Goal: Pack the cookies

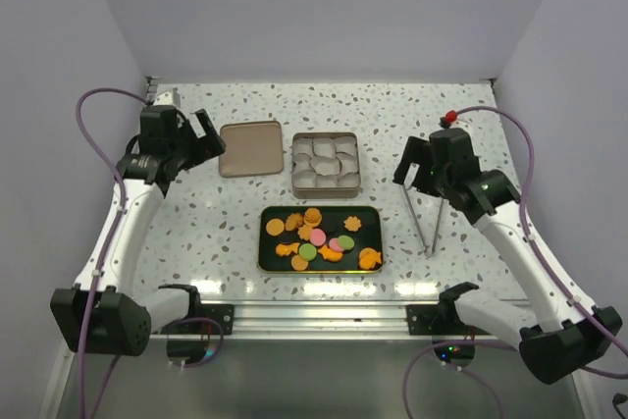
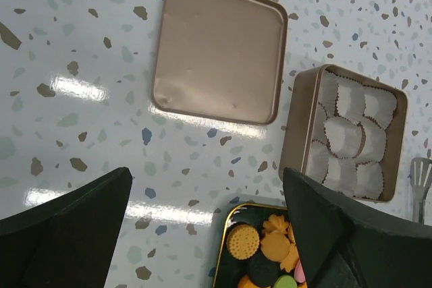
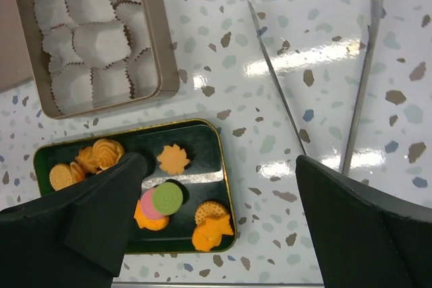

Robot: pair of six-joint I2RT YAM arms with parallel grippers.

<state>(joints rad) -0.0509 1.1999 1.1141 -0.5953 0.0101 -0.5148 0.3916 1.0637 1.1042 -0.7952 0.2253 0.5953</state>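
Note:
The cookies, orange rounds and shapes with pink and green rounds, lie on a black tray with a gold rim at the table's front middle. They also show in the left wrist view and the right wrist view. Behind the tray stands a square tin lined with white paper cups. My left gripper hangs open and empty at the back left, beside the tin's lid. My right gripper hangs open and empty right of the tin, above metal tongs.
The lid lies flat, left of the tin. The tongs lie spread open on the table right of the tray. White walls close in the back and both sides.

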